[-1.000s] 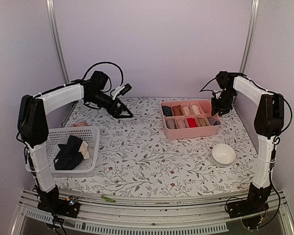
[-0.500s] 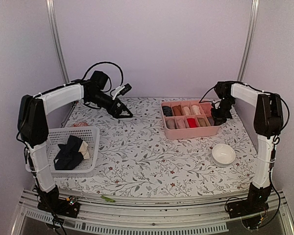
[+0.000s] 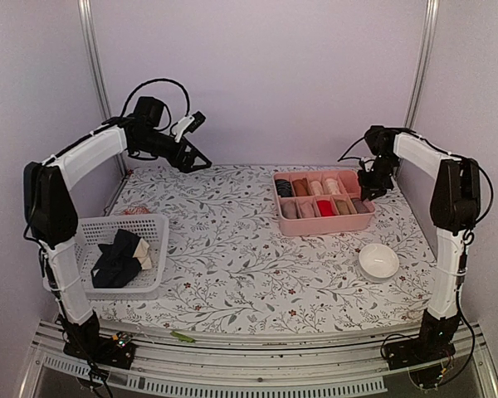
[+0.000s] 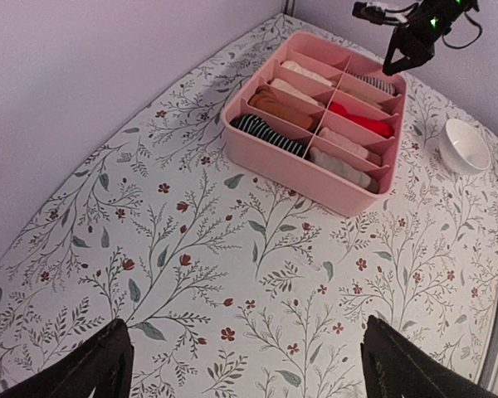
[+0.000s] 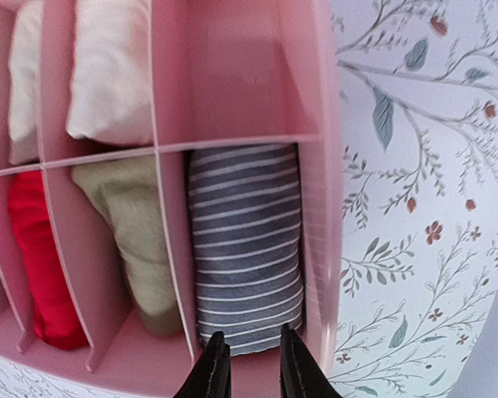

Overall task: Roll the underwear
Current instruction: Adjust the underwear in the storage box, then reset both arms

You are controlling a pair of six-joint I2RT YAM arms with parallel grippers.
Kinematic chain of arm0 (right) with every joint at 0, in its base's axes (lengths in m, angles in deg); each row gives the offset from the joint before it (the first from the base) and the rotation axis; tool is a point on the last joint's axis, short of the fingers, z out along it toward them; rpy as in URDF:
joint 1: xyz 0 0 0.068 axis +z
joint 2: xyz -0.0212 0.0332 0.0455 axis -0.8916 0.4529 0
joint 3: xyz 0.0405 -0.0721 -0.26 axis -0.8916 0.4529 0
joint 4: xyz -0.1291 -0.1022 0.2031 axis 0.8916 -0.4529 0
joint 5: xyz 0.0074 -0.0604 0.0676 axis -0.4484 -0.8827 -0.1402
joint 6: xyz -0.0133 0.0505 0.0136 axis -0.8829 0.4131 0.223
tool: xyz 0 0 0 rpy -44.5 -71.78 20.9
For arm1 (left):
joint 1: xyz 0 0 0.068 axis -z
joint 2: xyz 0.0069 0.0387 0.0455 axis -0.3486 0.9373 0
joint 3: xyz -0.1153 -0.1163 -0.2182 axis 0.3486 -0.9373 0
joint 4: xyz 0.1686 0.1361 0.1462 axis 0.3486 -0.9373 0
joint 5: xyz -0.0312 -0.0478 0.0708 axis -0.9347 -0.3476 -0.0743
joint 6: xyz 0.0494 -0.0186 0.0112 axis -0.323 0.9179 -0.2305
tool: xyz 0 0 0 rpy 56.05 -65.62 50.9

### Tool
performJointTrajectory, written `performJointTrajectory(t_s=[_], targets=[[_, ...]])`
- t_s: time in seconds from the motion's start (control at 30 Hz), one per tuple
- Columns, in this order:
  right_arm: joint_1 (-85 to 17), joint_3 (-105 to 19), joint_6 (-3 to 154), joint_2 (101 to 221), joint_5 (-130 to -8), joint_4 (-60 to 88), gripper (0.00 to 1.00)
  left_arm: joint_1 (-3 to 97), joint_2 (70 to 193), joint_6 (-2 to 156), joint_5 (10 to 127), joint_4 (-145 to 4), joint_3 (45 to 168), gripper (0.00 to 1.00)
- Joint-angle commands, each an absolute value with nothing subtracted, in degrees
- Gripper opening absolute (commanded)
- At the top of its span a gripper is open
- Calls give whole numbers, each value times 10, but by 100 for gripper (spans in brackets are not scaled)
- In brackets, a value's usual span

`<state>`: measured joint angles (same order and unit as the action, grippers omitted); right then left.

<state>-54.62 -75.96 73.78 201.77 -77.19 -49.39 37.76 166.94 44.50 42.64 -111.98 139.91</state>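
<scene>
Near left, black and cream cloth underwear [image 3: 116,259] lies in a white plastic mesh basket [image 3: 149,222]. Farther right, a grey-and-white striped roll [image 5: 247,240] sits in the pink divided tray [image 3: 324,225]; the right gripper [image 5: 249,371] hovers above, slightly parted, empty. Far left, the left gripper [image 4: 249,365] gapes empty

We see the tray [image 3: 324,225] on the far right of the table [image 3: 232,265], with rolled underwear [image 3: 324,207] in its compartments. The bowl [image 3: 378,260] sits in front of it, near the right edge. The basket [image 3: 149,222] rests at the near left, holding loose underwear [image 3: 119,259]. The right end effector [image 3: 372,191] hangs over the tray's right end.
</scene>
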Motion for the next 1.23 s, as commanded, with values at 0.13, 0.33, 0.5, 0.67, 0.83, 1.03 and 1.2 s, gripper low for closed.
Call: performJointTrajectory(t_s=[0.13, 0.33, 0.5, 0.67, 0.83, 1.03, 1.2], targets=[[-550, -848, 714, 1903, -798, -490, 49, 345, 1646, 478, 510, -1125, 1515, 96], [-550, -789, 715, 1766, -731, -379, 82, 326, 1663, 452, 567, -1200, 1621, 96], [-550, -617, 752, 1605, -643, -195, 99, 324, 1616, 440, 630, -1210, 1562, 96], [-550, -429, 818, 1461, -611, -95, 99, 317, 1522, 466, 647, -1174, 1382, 96], [-550, -285, 869, 1389, -531, -104, 99, 316, 1441, 493, 670, -1157, 1199, 96], [-549, -160, 932, 1339, -474, -101, 99, 316, 1359, 499, 652, -1164, 1071, 96], [-549, -138, 944, 1325, -463, -120, 99, 316, 1327, 515, 646, -1170, 1044, 96]])
